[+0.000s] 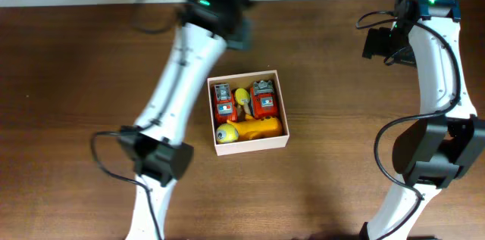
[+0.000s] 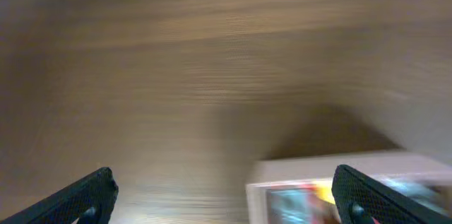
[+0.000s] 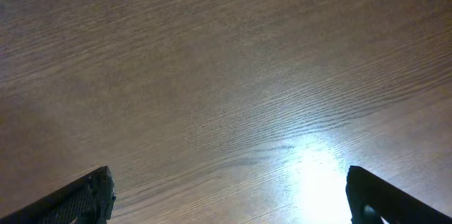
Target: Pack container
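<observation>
"Brown wood, that bench [image 1: 76,81]. Its grain fills the whole right wrist view. Where is the container [image 1: 255,144]?"

"Mid-bench, between the two arms, sitting flat. White walls, tan inside."

"What lies in it?"

"Two red toys [image 1: 262,99] along the far side with a small yellow piece [image 1: 242,98] between them. A bigger yellow toy [image 1: 256,128] lies across the near side."

"And the left pincer [image 2: 226,206]?"

"Fingers spread wide, nothing between them. It hangs over the bench near the container's far side. In its own blurred view, one corner of the container shows at the lower right."

"The right pincer [image 3: 233,206]?"

"Spread wide too, holding nothing, over wood well apart from the container."
</observation>
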Controlling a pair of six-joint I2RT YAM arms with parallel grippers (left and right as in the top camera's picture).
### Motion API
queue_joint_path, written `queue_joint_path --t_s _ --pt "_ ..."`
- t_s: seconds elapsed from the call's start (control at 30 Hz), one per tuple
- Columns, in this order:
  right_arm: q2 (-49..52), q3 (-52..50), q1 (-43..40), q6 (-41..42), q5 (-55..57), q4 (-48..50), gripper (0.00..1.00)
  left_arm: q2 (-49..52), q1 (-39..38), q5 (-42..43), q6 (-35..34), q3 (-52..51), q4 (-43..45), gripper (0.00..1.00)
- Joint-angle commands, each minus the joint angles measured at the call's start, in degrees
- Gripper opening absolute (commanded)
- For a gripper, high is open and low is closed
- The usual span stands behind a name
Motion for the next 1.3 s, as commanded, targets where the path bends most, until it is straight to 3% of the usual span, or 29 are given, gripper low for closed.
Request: queue_joint_path --t_s 0.0,0.27,0.47,0.93,1.1,1.27 --pt "0.2 -0.2 0.2 0.2 -0.1 0.2 0.99 0.7 8.8 -2.7 0.1 0.8 -1.7 0.99" --pt "0.2 -0.2 0.2 0.2 -0.1 0.2 0.99 0.7 22.5 -1.8 0.0 0.8 -2.1 0.99" --pt "0.2 -0.2 0.2 0.2 -0.1 0.2 0.99 0.7 29.0 10.6 0.0 0.8 -2.1 0.99" --pt "0.2 -0.2 0.2 0.2 -0.1 0.2 0.99 0.7 30.2 10.7 0.0 0.8 -2.1 0.99" --pt "0.2 -0.2 0.2 0.2 -0.1 0.2 0.99 0.7 30.2 -2.1 0.1 0.8 -2.8 0.99" --pt "0.2 -0.2 0.2 0.2 -0.1 0.2 0.99 1.1 30.2 4.0 0.0 0.7 -9.4 0.99"
